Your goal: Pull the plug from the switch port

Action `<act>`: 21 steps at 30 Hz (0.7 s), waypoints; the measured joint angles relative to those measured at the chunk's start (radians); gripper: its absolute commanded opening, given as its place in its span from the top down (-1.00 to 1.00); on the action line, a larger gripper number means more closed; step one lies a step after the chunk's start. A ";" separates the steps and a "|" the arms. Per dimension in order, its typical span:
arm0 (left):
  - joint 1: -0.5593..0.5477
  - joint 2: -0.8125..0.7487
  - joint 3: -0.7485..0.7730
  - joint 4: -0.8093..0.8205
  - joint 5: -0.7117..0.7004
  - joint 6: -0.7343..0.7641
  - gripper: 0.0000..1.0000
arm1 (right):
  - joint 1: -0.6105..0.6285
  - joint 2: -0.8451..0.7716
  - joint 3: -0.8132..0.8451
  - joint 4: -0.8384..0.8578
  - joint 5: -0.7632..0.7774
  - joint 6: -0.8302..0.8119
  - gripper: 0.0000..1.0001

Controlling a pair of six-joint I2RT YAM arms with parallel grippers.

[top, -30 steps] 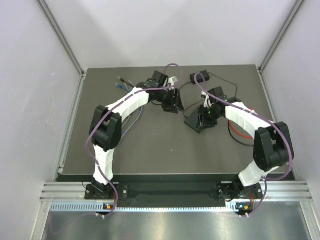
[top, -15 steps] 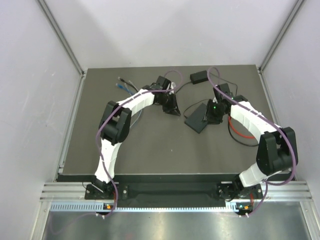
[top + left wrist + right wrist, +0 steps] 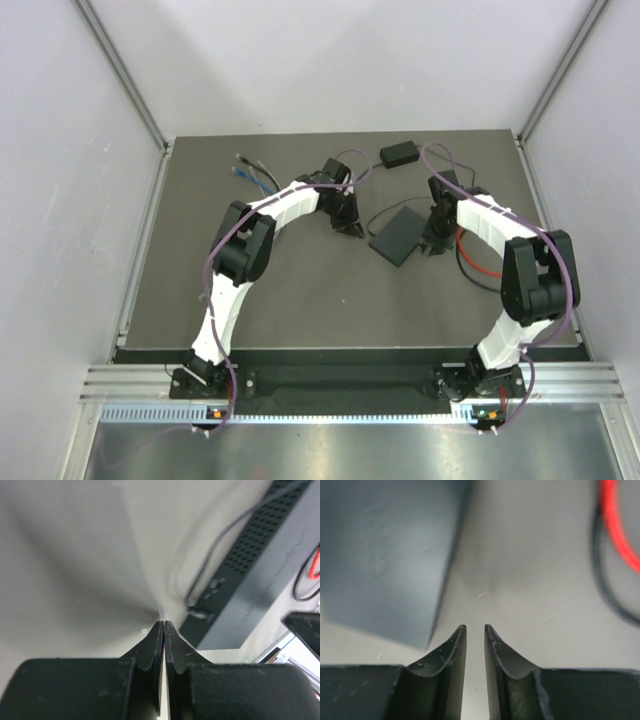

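The switch is a flat dark grey box lying on the mat between the two arms. In the left wrist view its perforated edge shows, with a small black plug sitting in a socket and a thin cord rising from it. My left gripper is just left of the switch, its jaws shut with nothing between them, short of the plug. My right gripper hangs at the switch's right edge. Its jaws stand a narrow gap apart over bare mat, beside the switch.
A small black adapter block lies at the back, its thin cord curling toward the switch. A red cable and a black one loop right of the right gripper. Blue and black loose cables lie at the back left.
The left jaws have closed and the left arm has folded in closer to the switch. The right gripper has moved off the switch to its right side and its jaws have narrowed.
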 measured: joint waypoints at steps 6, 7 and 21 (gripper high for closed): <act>-0.053 0.006 0.047 0.001 -0.010 -0.024 0.85 | -0.082 0.064 0.033 -0.017 0.034 -0.032 0.61; -0.062 0.010 0.058 0.002 -0.016 -0.029 0.85 | -0.091 0.075 0.043 -0.016 0.034 -0.040 0.60; -0.099 0.017 0.054 -0.005 0.006 -0.043 0.91 | -0.105 0.237 0.159 0.063 -0.042 -0.158 0.58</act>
